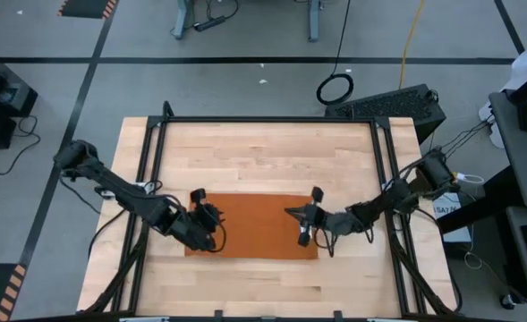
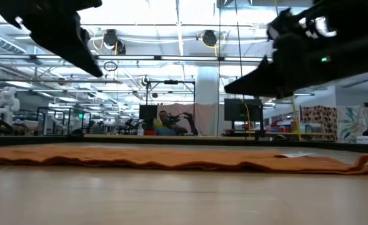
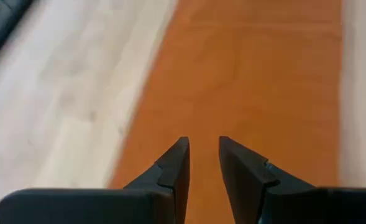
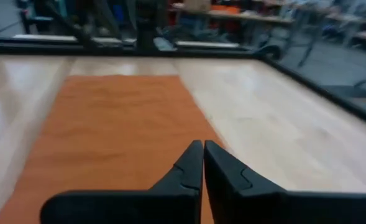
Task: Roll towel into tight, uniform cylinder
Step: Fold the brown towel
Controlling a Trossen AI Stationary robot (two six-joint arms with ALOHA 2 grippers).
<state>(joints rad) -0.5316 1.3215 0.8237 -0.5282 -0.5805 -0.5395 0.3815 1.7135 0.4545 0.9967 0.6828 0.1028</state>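
Both pincers hover over flat towel [image 1: 254, 225]: left pincer [image 3: 202, 163] slightly parted, right pincer [image 4: 203, 163] clenched empty. Rolling unstarted; I need an edge grasp next.

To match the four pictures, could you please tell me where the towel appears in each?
High view: towel flat at table centre.
Low view: thin orange strip across the wood.
Left wrist view: beyond the fingers.
Right wrist view: ahead.
Shared landmark: wooden tabletop.
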